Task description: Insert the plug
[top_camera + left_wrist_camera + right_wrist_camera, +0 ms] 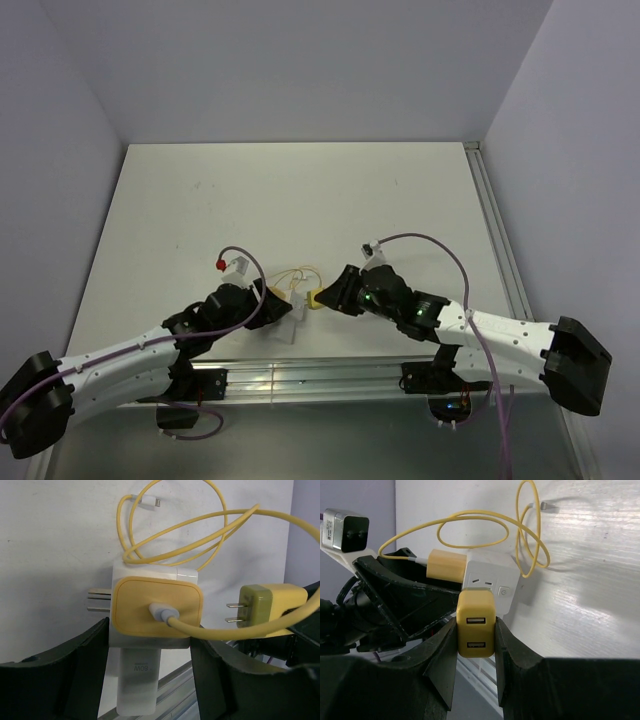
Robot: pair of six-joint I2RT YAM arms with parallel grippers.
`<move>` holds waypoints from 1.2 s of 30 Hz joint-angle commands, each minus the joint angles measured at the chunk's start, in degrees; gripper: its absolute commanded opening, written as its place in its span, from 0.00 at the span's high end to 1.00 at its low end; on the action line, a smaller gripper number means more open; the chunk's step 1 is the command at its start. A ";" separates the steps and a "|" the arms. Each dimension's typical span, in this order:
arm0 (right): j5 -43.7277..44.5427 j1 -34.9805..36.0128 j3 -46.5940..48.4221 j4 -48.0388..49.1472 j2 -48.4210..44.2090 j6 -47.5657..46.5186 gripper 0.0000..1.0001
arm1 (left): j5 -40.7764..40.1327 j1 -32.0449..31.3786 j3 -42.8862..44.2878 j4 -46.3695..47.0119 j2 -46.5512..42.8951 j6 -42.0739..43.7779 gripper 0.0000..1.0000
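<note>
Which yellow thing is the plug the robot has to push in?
Look at the near side of the table, in the middle. The plug is the little yellow block pinched in the right gripper, beside the white power block. Unlike the yellow charger already stuck in that block with its yellow cable, it trails nothing and shows two bare metal prongs.

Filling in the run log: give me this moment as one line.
right fingers: gripping plug | left fingers: gripping white socket block | prongs: facing block, not yet inserted
</note>
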 commanded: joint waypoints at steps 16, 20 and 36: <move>9.60 5.42 5.76 3.62 10.04 9.83 1.00 | 2.39 0.84 -2.73 7.67 -4.43 -1.92 1.00; 8.90 5.42 5.85 4.67 11.00 9.75 1.00 | 2.31 0.84 -3.08 7.50 -4.79 -2.01 1.00; 9.86 6.13 5.50 3.97 11.80 13.34 1.00 | 1.51 0.84 -3.17 7.50 -4.61 -3.51 1.00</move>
